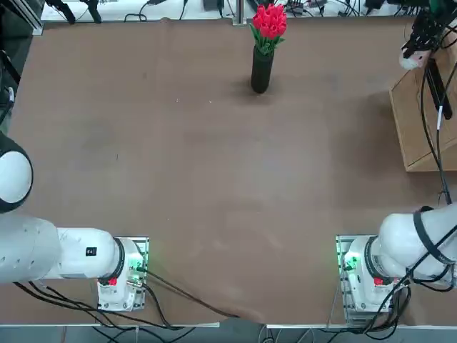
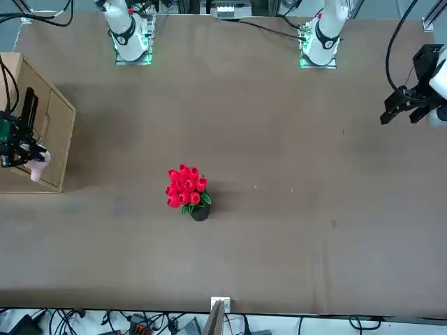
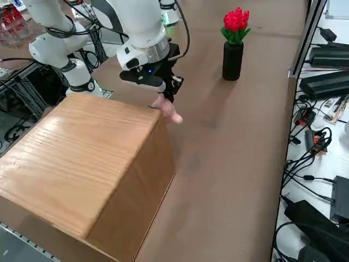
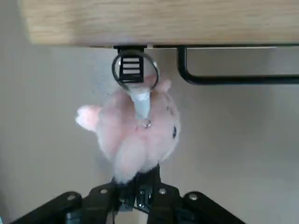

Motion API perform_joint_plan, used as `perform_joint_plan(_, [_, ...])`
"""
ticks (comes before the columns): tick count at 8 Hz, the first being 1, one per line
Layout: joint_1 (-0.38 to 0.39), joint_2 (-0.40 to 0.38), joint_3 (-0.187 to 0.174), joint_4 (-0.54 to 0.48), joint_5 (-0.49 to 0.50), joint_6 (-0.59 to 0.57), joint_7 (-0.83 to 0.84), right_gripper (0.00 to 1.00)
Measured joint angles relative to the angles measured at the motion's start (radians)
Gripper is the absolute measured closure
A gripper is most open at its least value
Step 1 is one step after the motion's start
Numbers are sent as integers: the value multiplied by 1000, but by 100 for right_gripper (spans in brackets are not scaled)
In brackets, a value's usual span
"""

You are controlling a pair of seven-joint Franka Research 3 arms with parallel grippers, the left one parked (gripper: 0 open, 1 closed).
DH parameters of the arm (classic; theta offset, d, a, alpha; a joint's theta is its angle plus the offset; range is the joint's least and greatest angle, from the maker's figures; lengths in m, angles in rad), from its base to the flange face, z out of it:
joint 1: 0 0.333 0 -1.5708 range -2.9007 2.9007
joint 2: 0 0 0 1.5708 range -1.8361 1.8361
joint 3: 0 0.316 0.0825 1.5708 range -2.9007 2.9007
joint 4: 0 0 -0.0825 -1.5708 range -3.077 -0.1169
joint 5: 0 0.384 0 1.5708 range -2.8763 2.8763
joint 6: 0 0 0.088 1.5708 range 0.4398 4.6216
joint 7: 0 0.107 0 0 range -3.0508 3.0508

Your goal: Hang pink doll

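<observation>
The right gripper is pinching the pink doll narrowly from above, holding it against the wooden box at the table's right edge. The doll's ring is sitting at a black hook under the box's top edge, with the black vase of red tulips well beyond

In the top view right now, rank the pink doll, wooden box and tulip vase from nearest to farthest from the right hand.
1. pink doll, held in the right hand at the table's far right.
2. wooden box, just below the hand, at the right edge.
3. tulip vase, well to the left, mid-table at the far edge.
</observation>
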Motion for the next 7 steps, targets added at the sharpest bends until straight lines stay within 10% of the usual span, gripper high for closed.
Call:
perform_joint_plan(3, [-2, 14, 0, 0, 1, 8, -14, 93])
perform_joint_plan(7, [-1, 1, 6, 18, 1, 2, -90, 23])
